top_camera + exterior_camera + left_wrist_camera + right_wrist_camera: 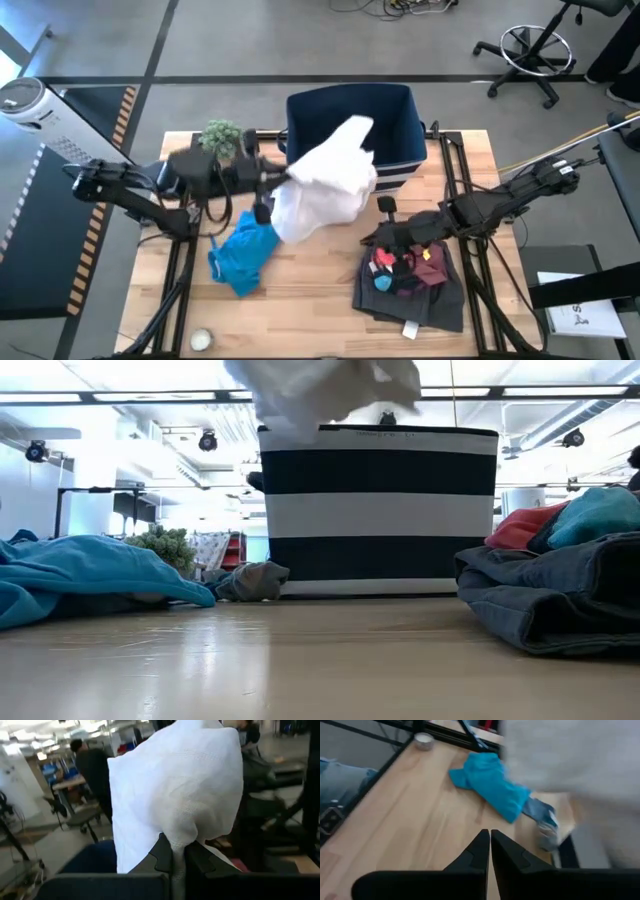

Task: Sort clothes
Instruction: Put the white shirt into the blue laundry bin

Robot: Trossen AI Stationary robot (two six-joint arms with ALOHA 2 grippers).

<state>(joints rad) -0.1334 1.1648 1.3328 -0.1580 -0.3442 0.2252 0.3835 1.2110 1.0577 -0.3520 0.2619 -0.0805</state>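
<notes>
My left gripper (281, 182) reaches in from the table's left and is shut on the large white garment (328, 178). The garment is raised at the near rim of the navy striped bin (350, 118) and shows high up in the low view (320, 388). A bright blue garment (243, 256) lies crumpled on the table in front of it. My right gripper (385, 207) is shut and empty over bare wood (489, 834), beside a pile of dark grey, maroon, red and teal clothes (412, 278). My left gripper pinches a bunched fold of the white garment (176, 844) between its two fingers. The fingers come in about level from the table's left. The cloth billows out past the fingers, lifted clear of the table, and part of it is over the bin's near rim (340, 150).
A small green spiky plant (222, 135) stands at the far left beside the bin. A small grey piece (255, 580) lies by the bin's left foot. A small round tin (200, 340) sits at the near left edge. Bare wood (310, 300) lies between the blue garment and the pile.
</notes>
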